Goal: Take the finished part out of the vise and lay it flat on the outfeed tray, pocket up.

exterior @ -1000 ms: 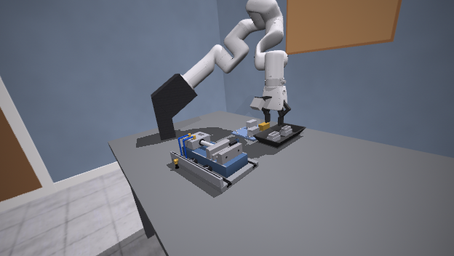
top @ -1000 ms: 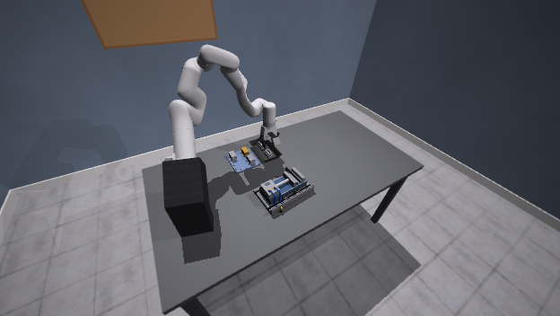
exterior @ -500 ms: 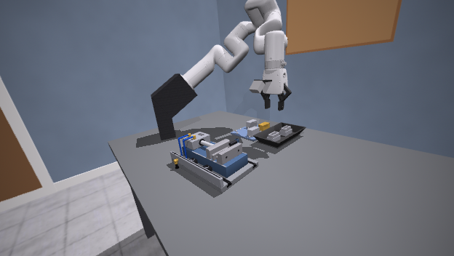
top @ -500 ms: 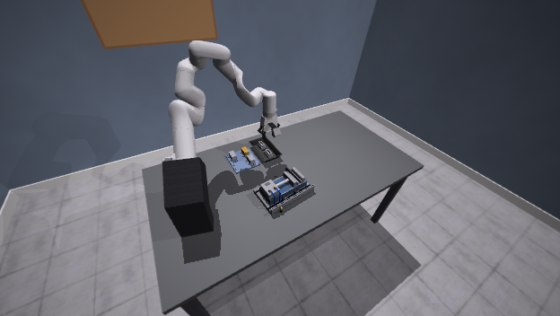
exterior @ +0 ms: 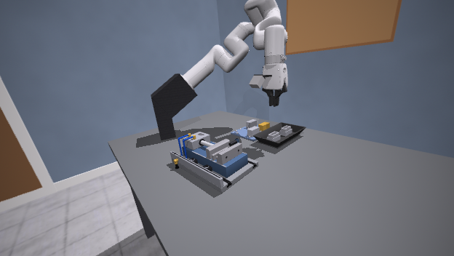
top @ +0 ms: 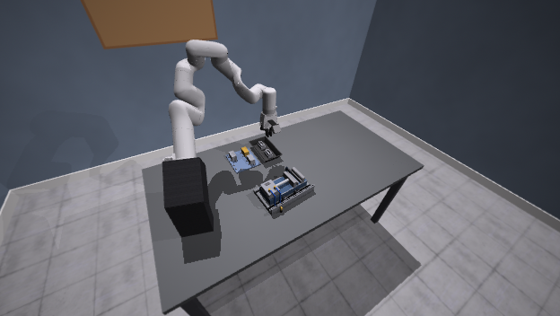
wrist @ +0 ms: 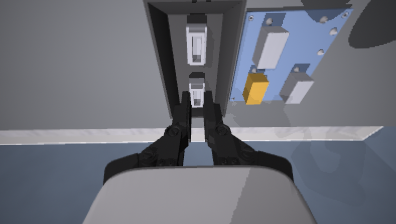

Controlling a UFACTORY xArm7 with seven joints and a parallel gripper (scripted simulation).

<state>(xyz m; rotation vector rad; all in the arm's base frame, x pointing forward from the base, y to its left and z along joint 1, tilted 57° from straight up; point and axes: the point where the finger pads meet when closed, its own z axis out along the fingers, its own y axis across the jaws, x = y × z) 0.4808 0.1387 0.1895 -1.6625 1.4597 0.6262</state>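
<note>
The black outfeed tray point(top: 266, 149) sits at the back of the table and holds two grey parts lying flat on its floor. In the wrist view the tray point(wrist: 197, 55) runs upward, with one part point(wrist: 197, 92) just past my fingertips and another part point(wrist: 196, 45) beyond it; both show a pocket facing up. My gripper point(exterior: 273, 102) hangs well above the tray, touching nothing. Its fingers are nearly together with nothing between them. The vise point(top: 284, 185) stands nearer the table's front; I see no part between its jaws point(exterior: 214, 154).
A blue fixture plate point(wrist: 290, 55) with grey blocks and a yellow block point(wrist: 255, 89) lies right beside the tray. The arm's black base box point(top: 186, 195) stands at the table's left. The table's back edge runs just under my gripper.
</note>
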